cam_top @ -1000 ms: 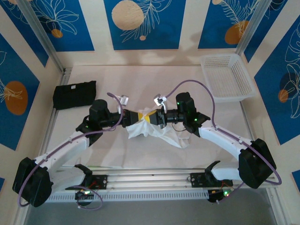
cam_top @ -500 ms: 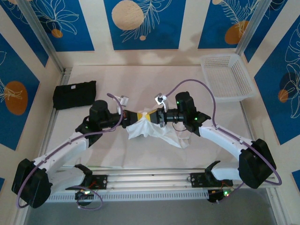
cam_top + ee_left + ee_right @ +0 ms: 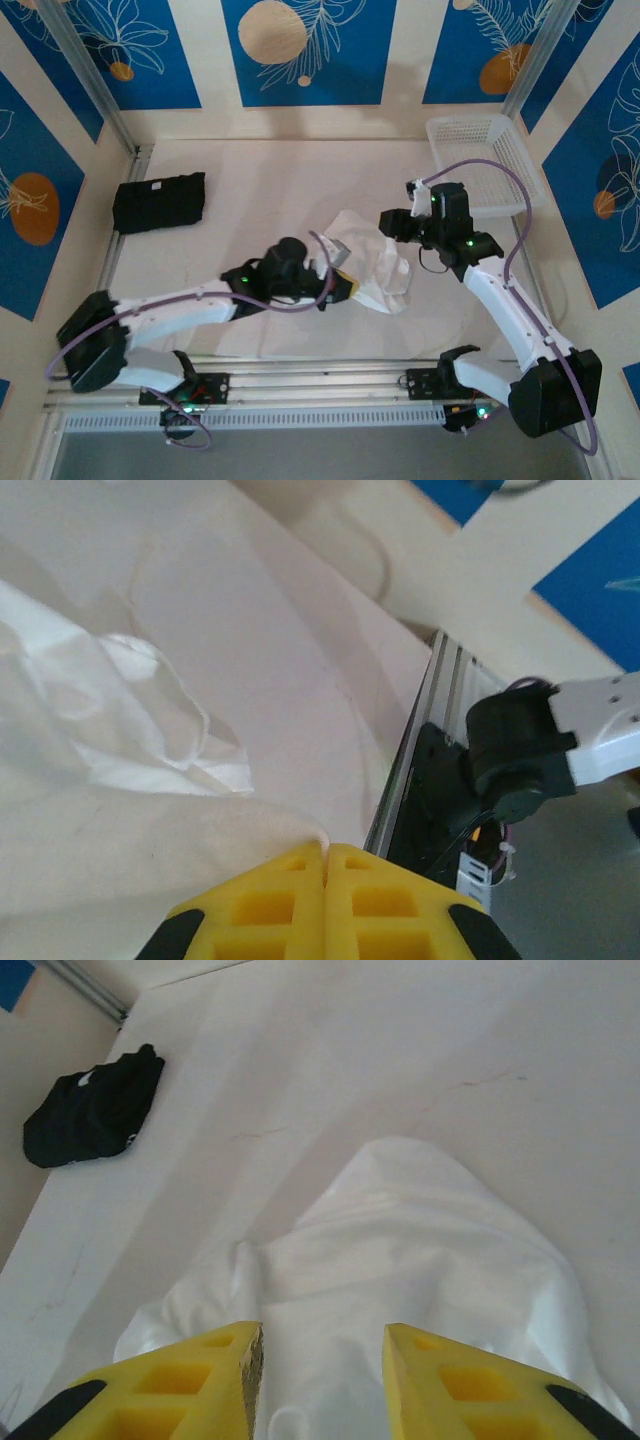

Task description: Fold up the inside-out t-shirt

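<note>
Jaws-wise: left gripper [image 3: 325, 848] pads squeezed together, with what looks like a fold of the inside-out t-shirt [image 3: 100, 730] nipped right at the tips. Right gripper [image 3: 322, 1338] jaws parted, nothing between them, just hovering over the cloth.

From the top camera: t-shirt [image 3: 372, 262] bunched in a lump a bit right of centre on the table [image 3: 250, 170]. Well apart from the black garment [image 3: 160, 202] at the left edge and the white basket [image 3: 480, 165] in the far right corner. Long axis of the lump roughly far-left to near-right. Left gripper [image 3: 340, 284] tucked in at the near-left edge, touching. Right gripper [image 3: 388, 222] just beside the far-right edge, not touching.

Guessing at the next move: shirt straight ahead of and below the parted right jaws, so an easy reach down. Nearer hand = left, already on it. Probably needs spreading flat before any fold. Can't pick out sleeves or hem in that lump.
</note>
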Motion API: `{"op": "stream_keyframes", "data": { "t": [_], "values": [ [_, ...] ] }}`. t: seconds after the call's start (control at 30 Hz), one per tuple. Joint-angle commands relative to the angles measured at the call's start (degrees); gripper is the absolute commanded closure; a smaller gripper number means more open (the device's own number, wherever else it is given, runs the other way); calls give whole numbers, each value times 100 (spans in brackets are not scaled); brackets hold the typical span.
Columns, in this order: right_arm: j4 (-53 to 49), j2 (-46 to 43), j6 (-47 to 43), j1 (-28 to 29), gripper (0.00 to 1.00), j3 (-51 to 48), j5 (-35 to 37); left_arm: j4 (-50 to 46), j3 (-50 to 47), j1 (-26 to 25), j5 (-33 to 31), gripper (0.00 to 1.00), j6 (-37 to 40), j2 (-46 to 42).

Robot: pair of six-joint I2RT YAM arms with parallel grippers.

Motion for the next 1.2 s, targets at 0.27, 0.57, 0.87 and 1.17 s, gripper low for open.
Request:
{"op": "stream_keyframes", "data": {
  "t": [0.27, 0.57, 0.87, 1.17],
  "values": [
    [-660, 498, 279, 73, 63, -338, -463, -241, 362, -189, 4, 59, 523, 580],
    [-1080, 519, 989, 1317, 61, -922, -295, -1747, -831, 512, -1070, 48, 83, -1219],
    [-1506, 324, 2093, 2471, 58, -1595, -218, -2013, -1457, 477, -589, 45, -1052, -1350],
    [-1759, 63, 2746, 3040, 53, -2018, -168, -990, -1591, 468, -384, 45, -1558, -719]
  ]
}}
